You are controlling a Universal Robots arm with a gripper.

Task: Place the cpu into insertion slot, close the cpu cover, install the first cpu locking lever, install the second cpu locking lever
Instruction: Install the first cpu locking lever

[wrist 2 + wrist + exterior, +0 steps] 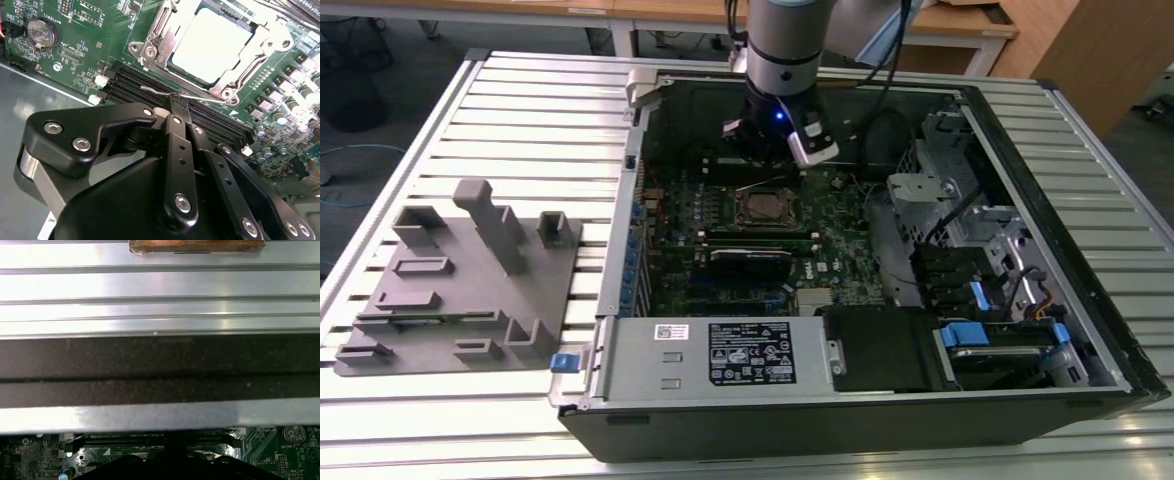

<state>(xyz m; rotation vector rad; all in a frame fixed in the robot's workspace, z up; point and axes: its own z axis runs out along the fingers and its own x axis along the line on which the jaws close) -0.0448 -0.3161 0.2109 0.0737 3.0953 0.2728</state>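
The gripper's (176,102) fingers are clenched together, the tips touching a thin wire lever (155,90); I cannot tell whether they pinch it. Beyond the lever, the cpu (210,45) lies in the slot (145,50), with the cover (257,42) down over its edges. In the exterior view the cpu sits at six o'clock from the gripper.

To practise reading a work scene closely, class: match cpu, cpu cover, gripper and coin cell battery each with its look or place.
Things:
1 cpu
2 cpu cover
3 gripper
4 coin cell battery

Descriptions:
A round and silver, set on the green board
B black, tips at the thin wire lever
C pale square face, framed by metal
D silvery frame with a window, lying flat

Pairs: 1-C, 2-D, 3-B, 4-A
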